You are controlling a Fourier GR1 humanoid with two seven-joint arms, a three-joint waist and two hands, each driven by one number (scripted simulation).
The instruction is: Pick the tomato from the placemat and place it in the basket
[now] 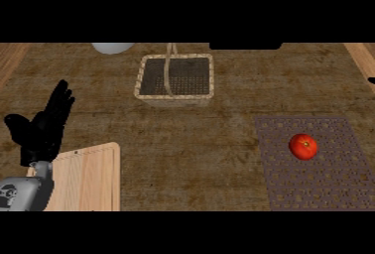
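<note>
The tomato (304,147) lies untouched on the placemat (333,183), well off to the right of the left hand (40,129), which rests at the view's left edge above a wooden cutting board (92,178) with fingers straight and holding nothing (only a fingertip of the right hand shows, at the view's right edge). The basket (174,100) stands up and to the right of that hand, between it and the tomato. The pick would likely go best from directly above, fingers and thumb closing round the tomato's middle so it cannot roll on the mat.

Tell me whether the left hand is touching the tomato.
Apart. The head view shows the left hand open and resting at the view's left above the cutting board, while the tomato lies on the placemat far across the counter.
</note>
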